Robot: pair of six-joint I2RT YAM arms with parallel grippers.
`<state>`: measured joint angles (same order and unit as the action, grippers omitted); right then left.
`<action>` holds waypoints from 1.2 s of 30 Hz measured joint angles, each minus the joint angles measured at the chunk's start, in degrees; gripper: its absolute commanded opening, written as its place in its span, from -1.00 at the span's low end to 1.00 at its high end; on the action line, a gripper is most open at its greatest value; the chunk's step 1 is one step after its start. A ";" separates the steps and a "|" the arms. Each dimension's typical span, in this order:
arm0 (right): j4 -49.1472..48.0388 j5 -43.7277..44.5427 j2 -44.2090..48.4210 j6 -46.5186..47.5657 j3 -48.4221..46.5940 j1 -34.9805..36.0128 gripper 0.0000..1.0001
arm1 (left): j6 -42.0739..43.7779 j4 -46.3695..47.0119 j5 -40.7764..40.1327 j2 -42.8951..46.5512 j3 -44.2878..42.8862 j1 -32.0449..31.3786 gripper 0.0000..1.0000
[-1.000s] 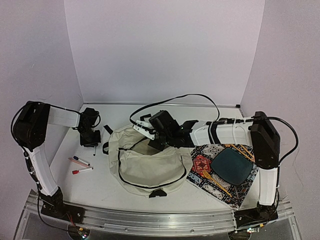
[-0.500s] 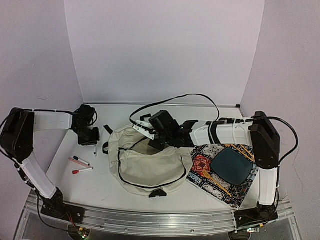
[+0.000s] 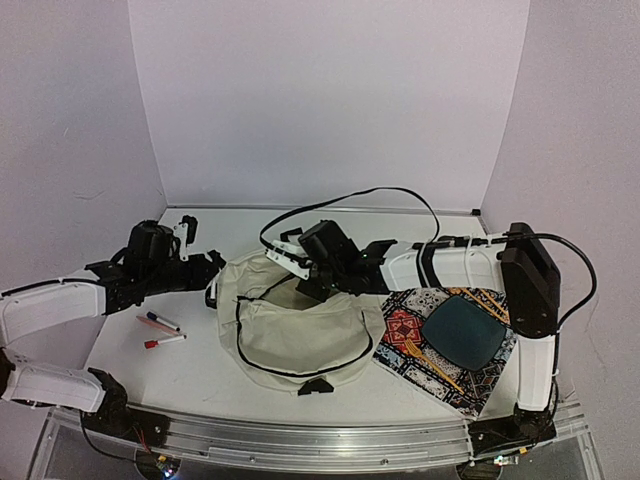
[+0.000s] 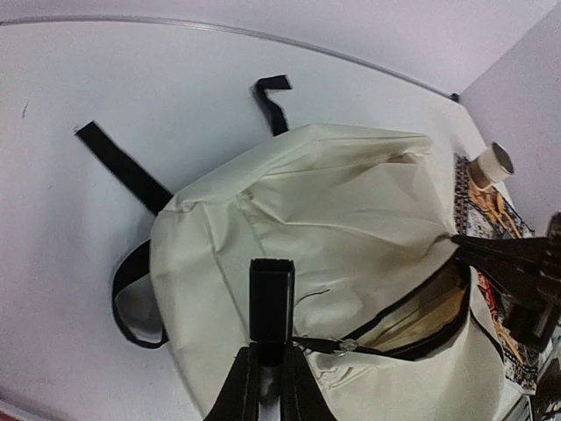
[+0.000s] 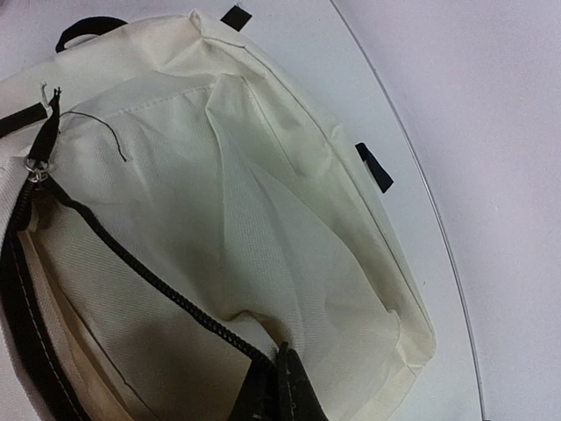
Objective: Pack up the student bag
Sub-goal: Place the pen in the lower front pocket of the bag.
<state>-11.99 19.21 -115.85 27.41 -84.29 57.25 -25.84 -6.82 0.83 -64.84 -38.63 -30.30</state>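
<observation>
The left claw (image 4: 267,358) was clamped on a slim black stick (image 4: 271,298) with a squared end, probably a marker seen end-on. The stick jutted forward from between the fingers over the student bag (image 4: 333,219), a large soft cream fabric backpack with black straps and a black zipper; whether its tip touched the fabric could not be told. The right claw (image 5: 276,377) was also closed, pinching the cream fabric at the lip of the zippered mouth (image 5: 131,272) and holding it up so that the opening gaped. The bag lay slumped in the middle of the white worktop (image 3: 190,375), between the two arms. A colourful patterned placemat (image 3: 400,335) lay just beside it on the right arm's side. A red-capped pen (image 3: 163,342) and a blue-capped pen (image 3: 160,321) lay near it on the left arm's side. The step in hand looked like loading one writing tool into the bag, with the pick-up done and the drop not yet made. The next move called for carrying the stick across the bag's top panel to the open mouth and tipping its end down into the gap. The left claw should let go only once the stick was well inside, while the right claw held the lip raised.
</observation>
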 measured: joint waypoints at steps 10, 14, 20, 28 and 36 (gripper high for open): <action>1.04 -5.04 0.04 -2.25 -0.91 -1.37 -0.95 | 9.61 15.95 3.51 0.24 7.15 -11.42 -1.00; 1.60 -7.37 0.04 -3.61 -1.34 -1.98 -0.96 | 15.71 24.00 3.46 -2.06 8.67 -15.71 -1.00; 2.19 -9.48 0.04 -5.05 -1.69 -2.28 -0.96 | 26.23 34.31 4.09 -6.57 9.99 -18.66 -1.00; 3.20 -11.24 0.48 -6.27 -1.81 -2.63 -0.96 | 41.53 39.07 5.75 -12.96 9.79 -18.74 -1.00; 3.84 -12.27 0.70 -6.89 -2.09 -2.64 -0.96 | 57.69 41.59 9.71 -16.03 8.17 -18.78 -1.00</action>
<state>-8.15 6.95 -115.15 20.52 -86.39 54.61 31.85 34.77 10.54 -80.87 -30.46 -49.08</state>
